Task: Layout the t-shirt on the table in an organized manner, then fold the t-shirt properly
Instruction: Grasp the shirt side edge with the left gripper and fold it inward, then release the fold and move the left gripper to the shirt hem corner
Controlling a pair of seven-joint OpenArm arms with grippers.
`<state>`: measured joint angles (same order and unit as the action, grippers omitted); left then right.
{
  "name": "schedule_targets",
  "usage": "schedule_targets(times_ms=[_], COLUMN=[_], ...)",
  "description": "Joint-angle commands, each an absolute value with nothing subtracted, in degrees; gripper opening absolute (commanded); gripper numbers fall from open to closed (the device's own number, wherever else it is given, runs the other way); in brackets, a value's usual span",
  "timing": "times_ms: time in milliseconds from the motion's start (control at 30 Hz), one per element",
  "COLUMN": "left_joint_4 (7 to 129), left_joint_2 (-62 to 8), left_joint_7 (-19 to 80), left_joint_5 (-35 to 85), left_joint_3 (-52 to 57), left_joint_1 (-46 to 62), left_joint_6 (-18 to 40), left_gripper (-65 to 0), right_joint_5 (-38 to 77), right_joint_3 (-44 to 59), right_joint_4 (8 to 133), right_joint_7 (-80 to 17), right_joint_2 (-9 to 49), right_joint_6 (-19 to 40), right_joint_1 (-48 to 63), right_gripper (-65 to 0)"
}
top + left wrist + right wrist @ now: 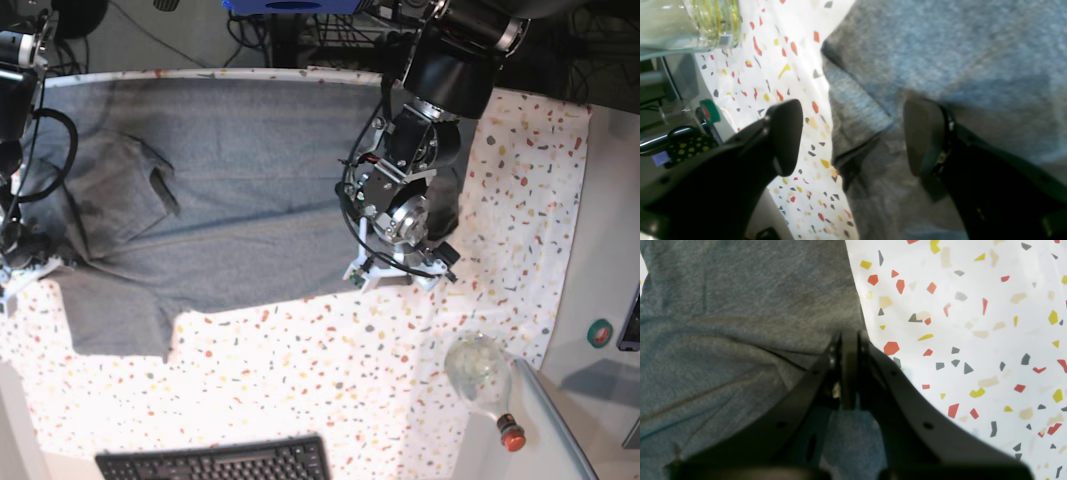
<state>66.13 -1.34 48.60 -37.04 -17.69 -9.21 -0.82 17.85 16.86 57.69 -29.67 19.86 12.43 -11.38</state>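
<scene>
The heather-grey t-shirt (230, 190) lies spread over the far half of the speckled table (330, 370), with one sleeve (120, 320) hanging toward the near left. My left gripper (853, 140) stands open at the shirt's right edge (857, 110). One finger (786, 136) is over the bare tablecloth and the other (923, 140) over the grey fabric. In the base view that arm (400, 220) points down at the shirt's right side. My right gripper (850, 340) is shut at the shirt's left edge (740, 340). Creases run toward its tip, and fabric lies under it.
A clear glass bottle with a red cap (485, 380) lies at the table's near right corner. A black keyboard (215, 462) sits at the near edge. A green tape roll (600, 332) rests on the white side counter to the right. Cables hang behind the far edge.
</scene>
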Motion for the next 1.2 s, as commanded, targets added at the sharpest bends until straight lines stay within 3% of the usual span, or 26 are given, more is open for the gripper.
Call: schedule_targets(times_ms=[0,767,967,1167], left_joint_4=[66.7,66.1,61.1,66.9], left_joint_2=[-1.7,-3.0,-2.9,-3.3], left_joint_7=[48.9,48.9,48.0,45.1], left_joint_5=[-37.7,-37.6,-37.4,-23.9], left_joint_3=[-17.5,-17.4,-17.3,-5.3], left_joint_1=[-10.1,-12.2,-13.1,-12.6], left_joint_6=[-1.0,-1.0,-1.0,-0.8], left_gripper=[-20.2,-20.2,-20.2,-20.4], right_joint_5=[18.2,18.2,18.2,18.2], right_joint_3=[17.2,17.2,17.2,17.2], right_joint_4=[58.6,58.6,58.6,58.6], right_joint_7=[-28.5,-28.4,-28.4,-28.4], right_joint_2=[21.1,21.2,21.2,21.2], right_joint_6=[12.4,12.4,12.4,12.4], right_joint_1=[-12.5,-12.5,-12.5,-12.5], right_gripper=[-65.0,-65.0,-65.0,-65.0])
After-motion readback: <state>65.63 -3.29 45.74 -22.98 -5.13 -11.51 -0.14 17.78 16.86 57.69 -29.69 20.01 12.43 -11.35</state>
